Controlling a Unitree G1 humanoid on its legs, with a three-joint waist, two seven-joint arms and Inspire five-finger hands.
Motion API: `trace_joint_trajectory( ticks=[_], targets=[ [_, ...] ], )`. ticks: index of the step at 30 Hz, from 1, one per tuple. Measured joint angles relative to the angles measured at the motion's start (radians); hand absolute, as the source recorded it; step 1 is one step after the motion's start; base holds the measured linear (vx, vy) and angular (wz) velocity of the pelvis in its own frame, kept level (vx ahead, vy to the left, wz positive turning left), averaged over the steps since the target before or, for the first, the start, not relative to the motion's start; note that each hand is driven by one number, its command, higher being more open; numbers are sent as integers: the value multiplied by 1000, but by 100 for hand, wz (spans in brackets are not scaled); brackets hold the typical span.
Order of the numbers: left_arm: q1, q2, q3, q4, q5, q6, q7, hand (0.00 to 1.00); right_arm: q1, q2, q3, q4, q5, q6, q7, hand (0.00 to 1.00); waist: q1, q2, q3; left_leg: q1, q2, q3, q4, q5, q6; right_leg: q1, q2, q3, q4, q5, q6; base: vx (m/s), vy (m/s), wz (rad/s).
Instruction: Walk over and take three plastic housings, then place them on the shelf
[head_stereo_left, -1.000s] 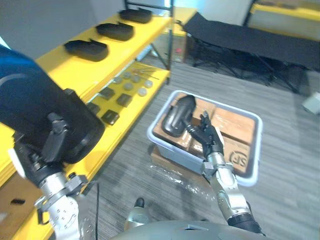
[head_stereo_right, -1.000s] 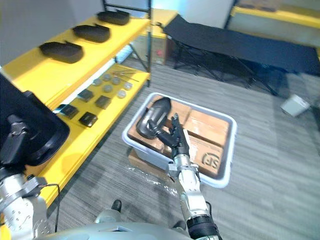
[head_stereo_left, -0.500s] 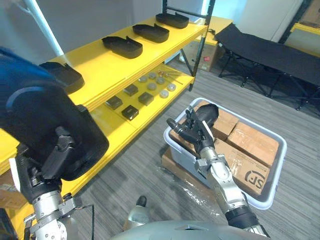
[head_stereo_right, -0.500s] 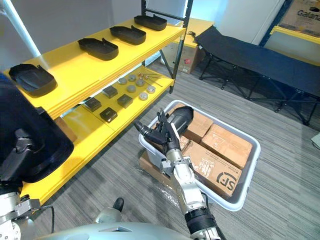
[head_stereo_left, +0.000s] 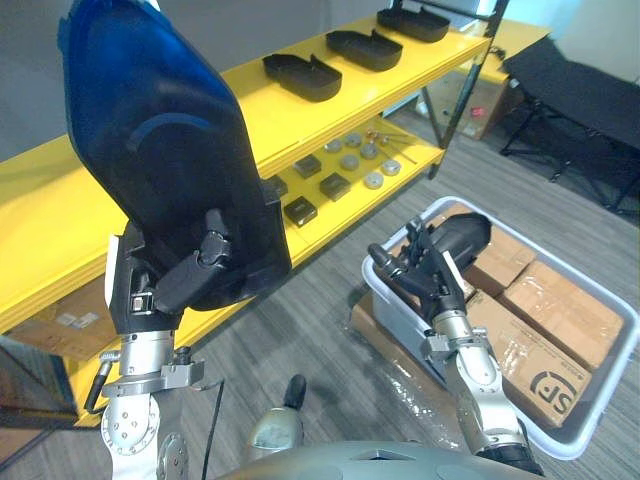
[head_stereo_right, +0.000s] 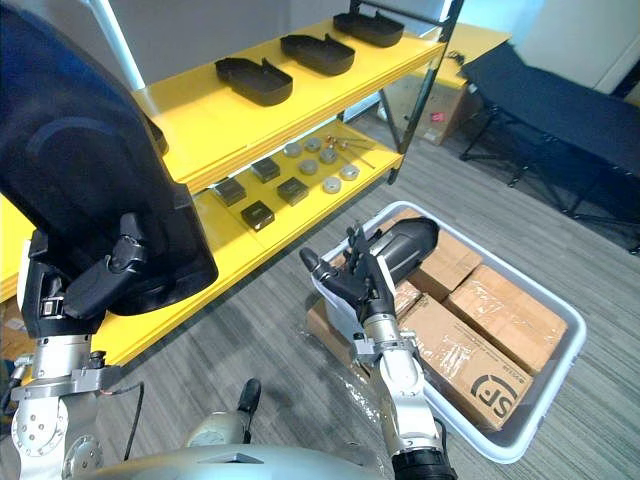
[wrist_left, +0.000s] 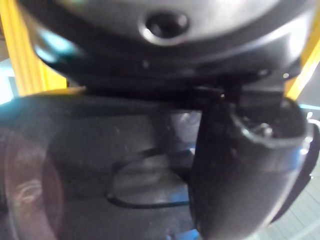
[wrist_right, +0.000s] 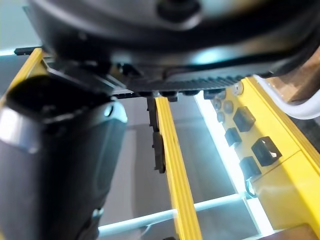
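**Left hand** — raised at near left, fingers and thumb curled round the lower edge of a large dark plastic housing. It carries the housing upright, the upper end well above the wrist and level with the shelf.

**Right hand** — fingers spread and holding nothing, just over the near-left rim of the grey tote.

**Second housing** — lies in the tote's far-left corner, just beyond the right hand, on cardboard boxes.

**Shelf** — yellow, at left. Three housings sit in a row along the far part of the top board. Small parts lie on the lower board.

**Hazards, as judged:**
- The held housing is gripped low with most of its bulk above, so it may pivot or slip during a step or turn.
- It hides much of the near shelf, so a misjudged approach could strike the board edge.
- Set down too close to the row, it could knock a neighbour.
- The right hand is close to the tote rim and could snag it.
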Motion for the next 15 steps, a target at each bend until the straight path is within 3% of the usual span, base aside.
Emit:
trace_joint_trajectory(
  ticks=[5,6,7,8,13,15],
  targets=[
    [35,-13,-5,24,0,0,70,0,-35,-1,-3,-5,-1,0,41,100,4,24,48,5,27,15,32,5,-3,17,28,-10,25,-22,-29,-90,-71,11],
    [40,-14,-5,30,0,0,74,0,-34,-1,-3,-12,0,0,46,100,0,26,58,6,34,48,37,4,4,18,28,-23,38,-34,-37,-166,-37,52],
    [50,-13,-5,36,0,0,76,0,-29,0,-6,-24,0,-1,51,100,-24,27,72,5,39,106,39,-29,51,29,27,-55,55,-51,-39,-165,-31,57],
    [51,-13,-7,43,0,0,75,0,-26,0,-8,-30,0,-1,51,100,-26,27,78,3,43,121,40,-30,56,30,25,-63,64,-56,-39,-144,-6,52],
    [86,-14,-12,59,0,0,94,0,-9,7,-14,-31,8,-36,51,100,-19,20,90,-24,49,226,82,-48,68,39,-9,-81,71,-76,-24,-35,58,25],
    [91,-14,7,59,-1,0,95,0,-9,28,-18,-31,7,-51,40,100,-7,4,83,-51,11,245,132,-72,63,46,-44,-78,64,-87,-1,112,133,18]
  ],
)
